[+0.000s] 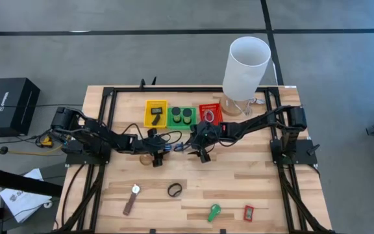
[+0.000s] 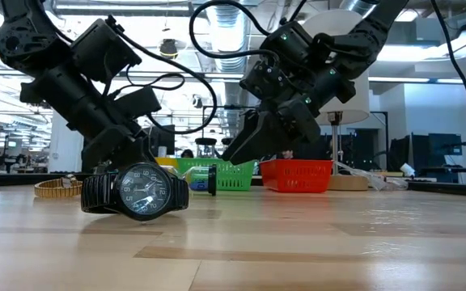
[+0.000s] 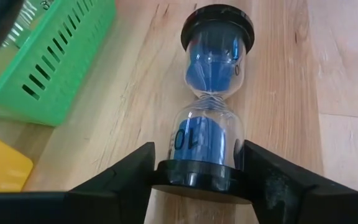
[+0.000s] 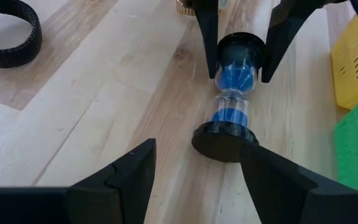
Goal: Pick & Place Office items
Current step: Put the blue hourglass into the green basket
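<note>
On bare wood | clear blue-sand hourglass (image 3: 211,106) lying | left hand (image 3: 197,171) straddles black cap | right hand (image 4: 194,165) agape

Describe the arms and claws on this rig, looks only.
Both arms are dark, jointed, with black cables looped along them. The left claw and right claw each end in two black wedge-shaped fingers. The right arm shows small green and red lights.

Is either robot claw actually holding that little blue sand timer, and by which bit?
The left gripper brackets the sand timer at one black end cap; whether it grips cannot be told.
</note>
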